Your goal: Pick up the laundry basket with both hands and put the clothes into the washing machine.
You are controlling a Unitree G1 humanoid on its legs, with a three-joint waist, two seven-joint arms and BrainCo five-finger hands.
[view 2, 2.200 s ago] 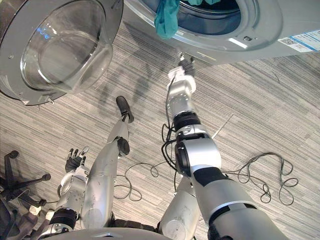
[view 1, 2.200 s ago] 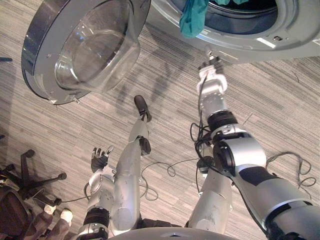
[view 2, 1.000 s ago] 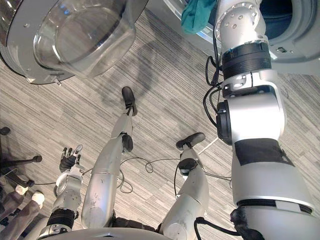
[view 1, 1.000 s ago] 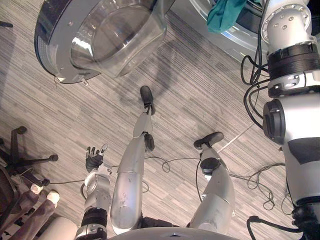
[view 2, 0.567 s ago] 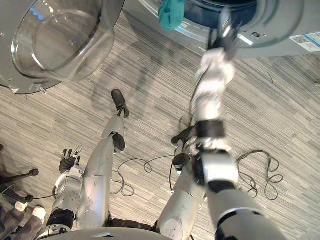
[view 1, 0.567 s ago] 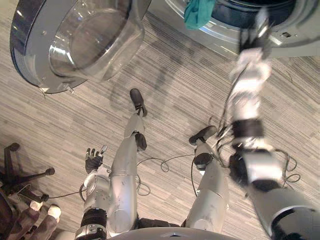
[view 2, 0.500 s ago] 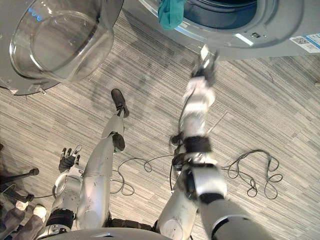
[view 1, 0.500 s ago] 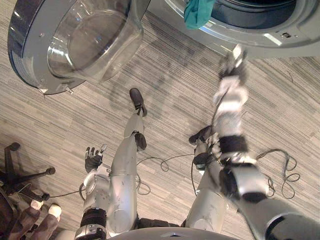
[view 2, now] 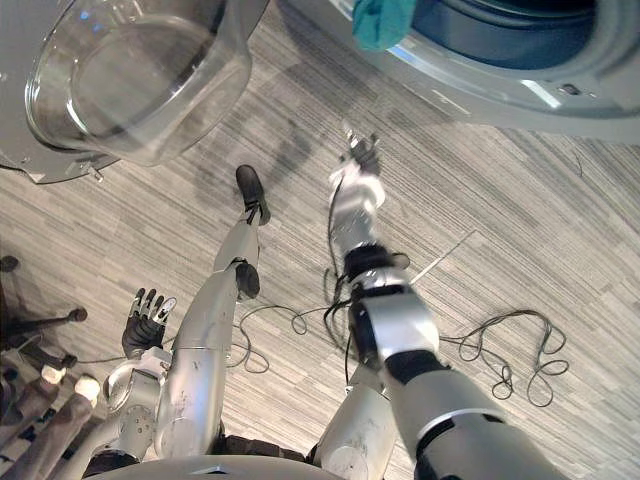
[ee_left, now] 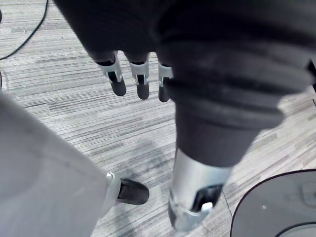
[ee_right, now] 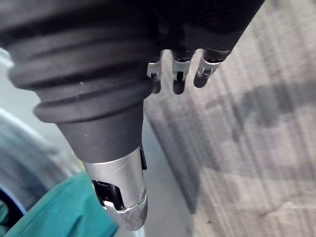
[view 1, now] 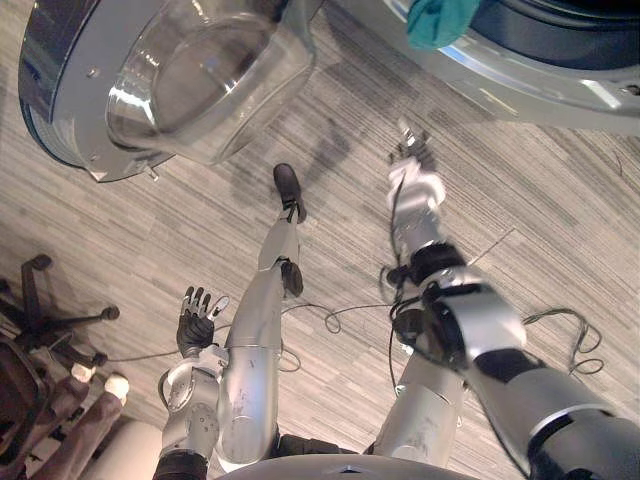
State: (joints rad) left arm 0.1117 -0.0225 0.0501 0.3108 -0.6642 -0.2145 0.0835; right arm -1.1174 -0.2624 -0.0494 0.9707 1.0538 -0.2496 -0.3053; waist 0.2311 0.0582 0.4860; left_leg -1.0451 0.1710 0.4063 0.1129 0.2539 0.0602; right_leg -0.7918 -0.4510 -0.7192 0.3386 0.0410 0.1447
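A teal cloth (view 1: 438, 20) hangs over the lower rim of the washing machine's round opening (view 1: 520, 92), and it also sits beside my thumb as the teal cloth (ee_right: 59, 215) in the right wrist view. My right hand (view 1: 410, 160) reaches out over the floor just below that rim, open, with its fingers (ee_right: 177, 75) straight and nothing in them. My left hand (view 1: 195, 322) hangs low at my left side, open and empty, with its fingers (ee_left: 129, 81) spread above bare floor.
The machine's glass door (view 1: 170, 80) stands swung open at the upper left. An office chair's wheeled base (view 1: 55, 320) and a person's legs and shoes (view 1: 95, 385) are at the lower left. Grey striped floor lies between me and the machine.
The camera has shifted. My right arm, raised up at the drum opening a second ago, has come down and its hand now sits below the rim. The left hand stays low.
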